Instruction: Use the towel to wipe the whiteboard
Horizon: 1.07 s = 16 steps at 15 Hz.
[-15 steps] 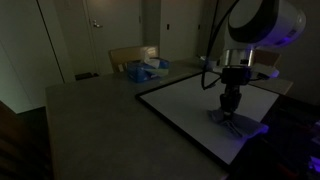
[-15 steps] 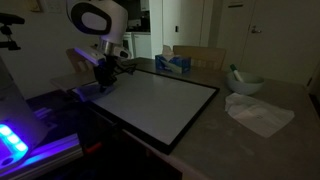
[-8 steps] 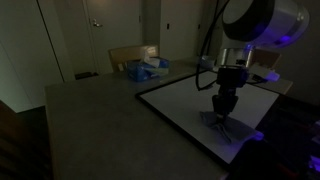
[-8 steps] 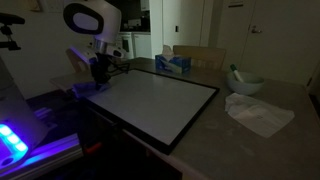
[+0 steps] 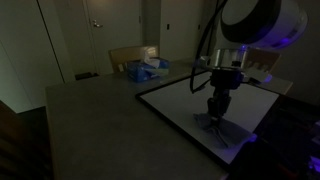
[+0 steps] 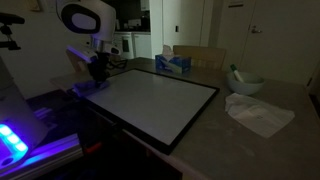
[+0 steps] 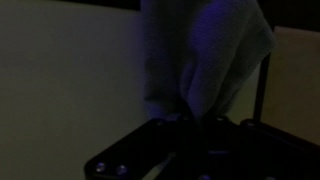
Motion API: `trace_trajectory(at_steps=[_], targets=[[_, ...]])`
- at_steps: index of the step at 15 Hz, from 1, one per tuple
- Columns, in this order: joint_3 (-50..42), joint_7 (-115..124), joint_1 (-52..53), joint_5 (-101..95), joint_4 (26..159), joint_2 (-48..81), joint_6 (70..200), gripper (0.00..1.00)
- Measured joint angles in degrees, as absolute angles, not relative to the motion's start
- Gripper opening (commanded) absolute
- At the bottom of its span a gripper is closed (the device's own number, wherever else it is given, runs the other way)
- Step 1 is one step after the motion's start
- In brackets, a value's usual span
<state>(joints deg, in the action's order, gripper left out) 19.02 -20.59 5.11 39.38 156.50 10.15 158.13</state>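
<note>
The claw (image 5: pixel 217 109), closed on the towel (image 5: pixel 220 126), presses it to the whiteboard (image 5: pixel 180 100) near one end; nearly all the board's surface stretches away from it across the bench (image 5: pixel 90 115).

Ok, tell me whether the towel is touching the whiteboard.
Touching. In an exterior view the towel sits bunched on the whiteboard beneath the end effector, no gap visible.
</note>
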Motion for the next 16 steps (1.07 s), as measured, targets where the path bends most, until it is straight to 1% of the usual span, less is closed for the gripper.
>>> trace_trajectory(at_steps=[4,8,12,16], targets=[[18.85,-22.36,4.78,39.73,155.00,11.72,161.04,0.03],[20.75,-35.65,1.53,48.01,150.77,14.88,165.21,0.03],[21.27,-44.72,-1.59,50.35,145.94,18.44,165.06,0.03],[21.37,-48.03,-2.54,50.23,143.23,20.12,164.32,0.03]])
